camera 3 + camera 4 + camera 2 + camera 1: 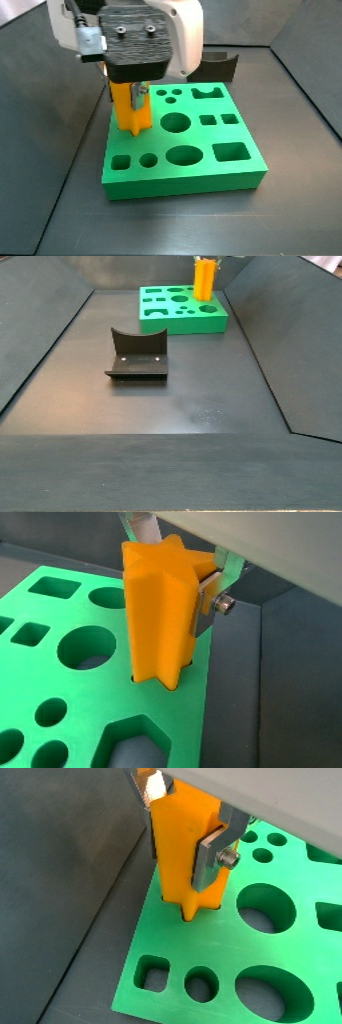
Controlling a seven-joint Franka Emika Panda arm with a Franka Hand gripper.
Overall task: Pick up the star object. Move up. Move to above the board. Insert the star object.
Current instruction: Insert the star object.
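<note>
The gripper [187, 843] is clamped on the star [181, 853], an orange prism held upright between its silver fingers [214, 853]; in both wrist views the plates press flat against the star's sides near its upper half. Below the gripper lies the board [174, 983], bright green, and the star's lower end sits at the board's top face close to one long edge; the tip has entered a hole. In a wrist view [160, 622] the star's ridged profile shows plainly, its bottom end in a hole in the green face [80, 702]. In a side view the gripper [131, 85] hangs over the board's [187, 175] edge, with the star [134, 110] standing straight beneath it and round and square holes spread out to the side. In a side view [203, 276] the star rises from the board [201, 321], and the fixture [136, 356] stands on the floor well apart from the gripper, nearer that camera.
</note>
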